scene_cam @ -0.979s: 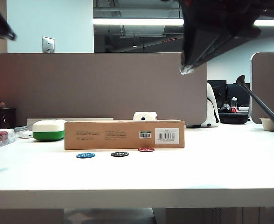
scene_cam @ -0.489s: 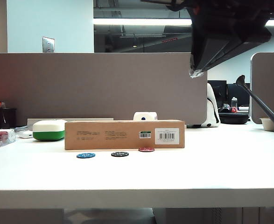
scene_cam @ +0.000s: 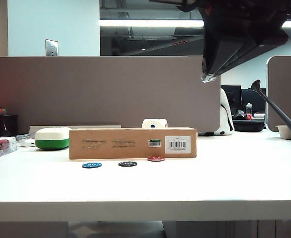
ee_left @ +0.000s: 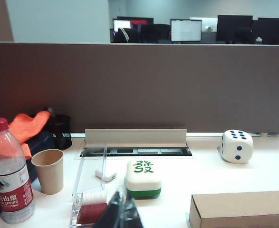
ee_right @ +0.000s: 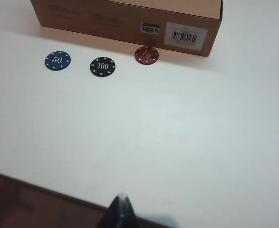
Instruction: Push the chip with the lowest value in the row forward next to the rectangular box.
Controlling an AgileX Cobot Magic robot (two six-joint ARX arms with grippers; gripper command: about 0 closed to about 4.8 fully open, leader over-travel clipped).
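Honestly, the small red round chip marked 10 point(ee_right: 146, 54) sits just beside the long brown cardboard box point(ee_right: 125, 21). The right pincer point(ee_right: 121, 209) looks closed, high off the surface; the left pincer point(ee_left: 122, 211) I can't tell. Another nudge could jam the chip into the box.

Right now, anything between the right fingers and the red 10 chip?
Nothing: right wrist view shows bare white table between the right gripper and the red chip, which sits by the cardboard box.

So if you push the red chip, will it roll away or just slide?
Probably slide: the red chip lies flat on the smooth white table, not on edge. It looks thin and light, so a small nudge should move it. The box right behind would likely stop it. Both grippers, left and right, are off it.
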